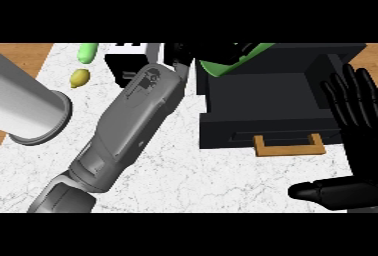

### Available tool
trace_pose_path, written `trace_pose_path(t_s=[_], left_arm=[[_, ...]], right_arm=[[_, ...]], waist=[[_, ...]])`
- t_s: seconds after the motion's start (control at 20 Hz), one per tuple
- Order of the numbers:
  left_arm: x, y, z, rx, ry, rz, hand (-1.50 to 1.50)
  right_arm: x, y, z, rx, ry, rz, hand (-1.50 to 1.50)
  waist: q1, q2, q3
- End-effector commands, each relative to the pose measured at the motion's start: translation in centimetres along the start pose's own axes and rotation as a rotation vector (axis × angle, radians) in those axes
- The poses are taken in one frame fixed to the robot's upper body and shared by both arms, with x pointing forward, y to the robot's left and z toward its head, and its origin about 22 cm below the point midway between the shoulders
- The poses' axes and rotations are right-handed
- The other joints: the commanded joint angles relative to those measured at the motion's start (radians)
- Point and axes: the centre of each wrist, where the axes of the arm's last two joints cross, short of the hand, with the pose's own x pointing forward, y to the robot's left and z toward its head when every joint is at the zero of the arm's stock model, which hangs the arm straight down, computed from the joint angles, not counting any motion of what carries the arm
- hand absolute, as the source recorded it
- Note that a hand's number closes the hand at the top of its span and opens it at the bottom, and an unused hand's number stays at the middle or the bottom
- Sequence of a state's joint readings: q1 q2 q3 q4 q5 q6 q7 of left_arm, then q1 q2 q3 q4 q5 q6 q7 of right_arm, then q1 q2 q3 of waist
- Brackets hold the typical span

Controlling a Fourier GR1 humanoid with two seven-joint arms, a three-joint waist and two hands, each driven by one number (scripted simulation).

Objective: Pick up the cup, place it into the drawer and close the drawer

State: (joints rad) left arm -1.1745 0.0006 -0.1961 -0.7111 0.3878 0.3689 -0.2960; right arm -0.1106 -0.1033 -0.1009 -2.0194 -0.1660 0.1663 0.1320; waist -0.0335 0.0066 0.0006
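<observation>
Left forearm stretched over white marbled bench (221, 175) toward back rim of open dark box-shaped drawer (273, 100). Left hand (214, 52) curled round green cup (236, 62), carried tilted above drawer's rear left corner, likely for lowering into the hollow. Cup partly hidden by fingers; touching the rim or not, cannot tell. Right hand (354, 130) flat, fingers straight, resting at drawer's right side, near wooden handle (289, 145), probably kept clear for the closing push. 1 drawer cavity visible, nothing inside yet.
</observation>
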Motion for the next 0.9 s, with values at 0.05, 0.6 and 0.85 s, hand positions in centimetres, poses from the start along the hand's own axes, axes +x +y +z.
trace_pose_path(t_s=[0.05,0.6,0.85], left_arm=[[0.0,-1.1,-0.9,-0.005,0.042,-0.024,1.50],[-2.6,-2.0,0.2,-0.034,0.093,-0.161,1.50],[-3.1,-1.7,0.0,-0.067,0.134,-0.251,1.50]], right_arm=[[-0.1,0.0,0.2,-0.004,0.014,0.009,-1.50],[0.7,0.5,0.4,0.043,-0.013,-0.029,-1.50],[1.0,2.0,-0.8,0.077,-0.023,-0.034,-1.50]], waist=[[-0.004,0.000,0.000],[-0.060,0.009,0.001],[-0.065,0.016,0.001]])
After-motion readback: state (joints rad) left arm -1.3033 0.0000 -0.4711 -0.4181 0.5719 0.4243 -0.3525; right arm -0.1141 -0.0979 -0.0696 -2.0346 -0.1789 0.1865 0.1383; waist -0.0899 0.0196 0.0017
